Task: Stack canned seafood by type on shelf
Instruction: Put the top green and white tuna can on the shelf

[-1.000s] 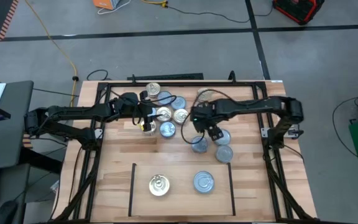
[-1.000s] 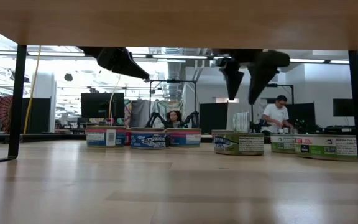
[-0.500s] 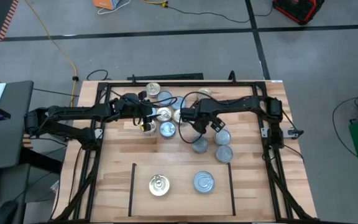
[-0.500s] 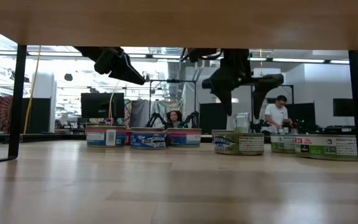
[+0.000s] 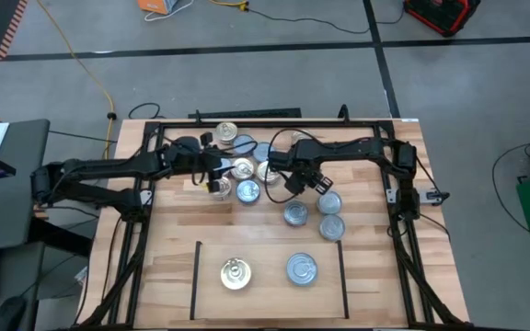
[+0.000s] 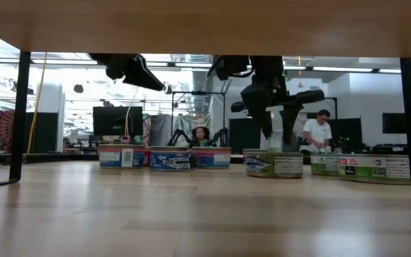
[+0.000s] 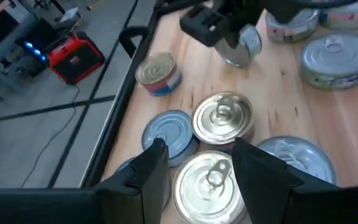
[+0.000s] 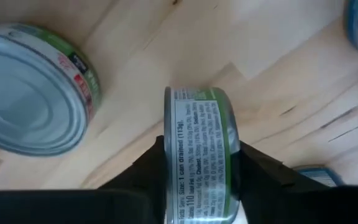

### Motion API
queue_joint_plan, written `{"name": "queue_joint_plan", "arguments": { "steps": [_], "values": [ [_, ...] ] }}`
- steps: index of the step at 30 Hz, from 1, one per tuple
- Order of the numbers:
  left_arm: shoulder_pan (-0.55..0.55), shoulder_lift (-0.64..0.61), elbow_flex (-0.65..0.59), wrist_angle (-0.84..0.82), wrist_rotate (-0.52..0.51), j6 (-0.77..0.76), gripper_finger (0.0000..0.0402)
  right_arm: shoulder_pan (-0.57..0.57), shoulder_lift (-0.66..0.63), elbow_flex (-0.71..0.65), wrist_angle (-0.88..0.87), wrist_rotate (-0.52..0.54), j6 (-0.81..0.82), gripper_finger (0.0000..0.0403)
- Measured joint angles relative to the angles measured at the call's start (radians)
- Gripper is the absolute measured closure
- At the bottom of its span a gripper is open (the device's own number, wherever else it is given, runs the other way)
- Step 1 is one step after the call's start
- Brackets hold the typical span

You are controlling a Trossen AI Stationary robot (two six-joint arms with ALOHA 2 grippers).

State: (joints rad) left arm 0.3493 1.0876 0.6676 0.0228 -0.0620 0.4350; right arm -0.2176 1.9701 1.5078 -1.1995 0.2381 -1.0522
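From above, my right gripper (image 5: 290, 176) hangs over the loose cluster of cans at the far side of the table from the shelf (image 5: 270, 246), my arm reaching in from the right frame post with its wrist bent toward the middle. My left gripper (image 5: 212, 173) waits at the cluster's other edge, over a gold-top can (image 5: 243, 168). On the shelf one gold can (image 5: 235, 273) and one silver can (image 5: 301, 268) sit side by side, well apart from the cluster.

At table height, my right gripper points down above a green-label can (image 6: 274, 163), and the other cans stand in a row on either side of it.

My left wrist camera shows my fingers (image 7: 148, 171) parted over a gold can (image 7: 207, 182), gripping nothing; farther off the right gripper (image 7: 219, 25) carries a can tipped on edge.

My right wrist camera shows my fingers (image 8: 143, 171) clamped across the flat faces of a green tin (image 8: 200, 144), its label band facing me. I judge it rigid, smooth metal and moderately heavy: it won't crush but could slip or swivel, so a grip across the centre suits it.
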Motion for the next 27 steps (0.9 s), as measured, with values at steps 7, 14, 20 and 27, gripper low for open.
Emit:
{"name": "queue_joint_plan", "arguments": {
  "steps": [7,14,20,27],
  "values": [
    [0.0,-0.139,0.0,-0.073,0.009,-0.057,0.0233,-0.001,0.0,0.068,-0.04,-0.026,0.12,0.0236],
    [0.0,-0.179,0.0,-0.09,0.13,-0.099,0.0233,-0.081,0.0,0.316,-0.206,-0.325,0.4,0.0236],
    [0.0,-0.169,0.0,-0.097,0.216,-0.071,0.0233,-0.221,-0.002,0.453,-0.258,-0.958,0.723,0.0236],
    [0.0,-0.17,0.0,-0.136,0.218,-0.036,0.0233,-0.23,-0.002,0.451,-0.232,-1.202,1.001,0.0221]
  ]
}}
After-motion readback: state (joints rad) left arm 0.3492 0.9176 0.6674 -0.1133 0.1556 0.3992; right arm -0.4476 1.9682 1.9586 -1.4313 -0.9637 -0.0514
